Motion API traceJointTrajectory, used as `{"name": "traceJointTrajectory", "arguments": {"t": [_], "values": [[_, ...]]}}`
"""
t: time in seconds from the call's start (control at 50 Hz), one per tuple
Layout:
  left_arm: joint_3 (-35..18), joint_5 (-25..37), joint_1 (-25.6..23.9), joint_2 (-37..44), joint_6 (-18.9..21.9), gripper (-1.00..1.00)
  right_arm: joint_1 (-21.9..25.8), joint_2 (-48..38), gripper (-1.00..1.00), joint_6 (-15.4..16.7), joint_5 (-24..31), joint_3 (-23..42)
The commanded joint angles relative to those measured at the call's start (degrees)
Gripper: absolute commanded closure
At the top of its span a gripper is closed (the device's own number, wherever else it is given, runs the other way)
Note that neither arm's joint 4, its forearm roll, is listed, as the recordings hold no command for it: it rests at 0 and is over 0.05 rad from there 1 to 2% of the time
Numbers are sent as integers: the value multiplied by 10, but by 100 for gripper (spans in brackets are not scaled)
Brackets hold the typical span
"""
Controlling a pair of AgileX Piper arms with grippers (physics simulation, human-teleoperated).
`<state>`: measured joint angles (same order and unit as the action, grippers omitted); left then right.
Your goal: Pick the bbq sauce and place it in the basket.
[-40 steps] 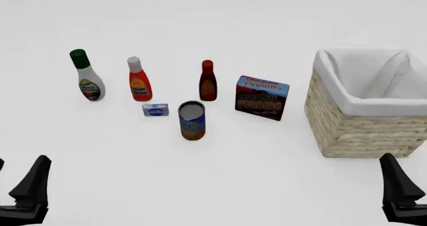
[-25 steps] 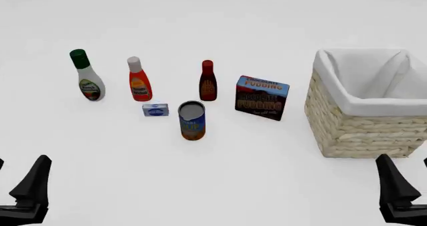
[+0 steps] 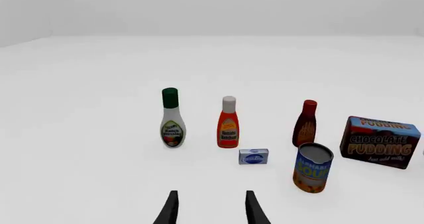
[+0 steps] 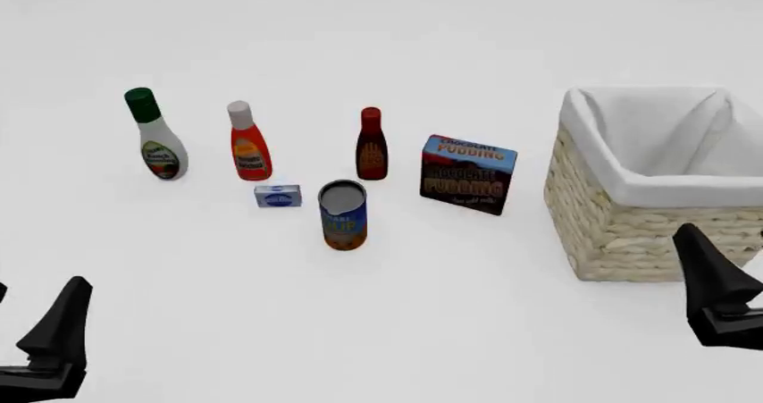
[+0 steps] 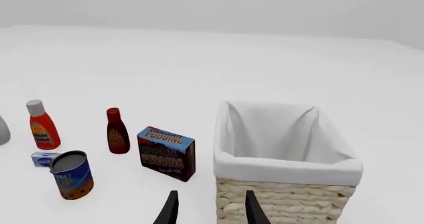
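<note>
The bbq sauce [image 4: 371, 144] is a small dark bottle with a red cap, standing upright mid-table between an orange-red bottle and a pudding box. It also shows in the left wrist view [image 3: 305, 124] and the right wrist view [image 5: 117, 132]. The wicker basket [image 4: 644, 233] with white lining stands at the right, and shows in the right wrist view [image 5: 285, 167]. My left gripper [image 4: 30, 331] is open and empty at the near left, also seen in its wrist view [image 3: 210, 206]. My right gripper [image 4: 733, 287] is open and empty just in front of the basket, also seen in its wrist view [image 5: 210, 206].
A white bottle with a green cap [image 4: 155, 144] and an orange-red bottle with a white cap [image 4: 248, 144] stand left of the sauce. A small blue box [image 4: 277, 195] and a can [image 4: 342, 214] sit in front. A chocolate pudding box [image 4: 466, 173] stands between sauce and basket.
</note>
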<state>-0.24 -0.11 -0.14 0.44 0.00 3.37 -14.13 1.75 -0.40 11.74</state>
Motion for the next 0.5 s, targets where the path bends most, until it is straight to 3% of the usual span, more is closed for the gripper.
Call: {"name": "traceJointTrajectory", "arguments": {"t": [0.02, 0.3, 0.34, 0.5], "values": [[0, 0, 0, 0, 0, -100, 4, -99, -100, 19, -10, 66], [0, 0, 0, 0, 0, -100, 29, -221, -100, 43, -9, 146], [0, 0, 0, 0, 0, -100, 33, -241, -100, 65, -4, 163], [0, 0, 0, 0, 0, -100, 46, -301, -100, 38, 22, 238]]}}
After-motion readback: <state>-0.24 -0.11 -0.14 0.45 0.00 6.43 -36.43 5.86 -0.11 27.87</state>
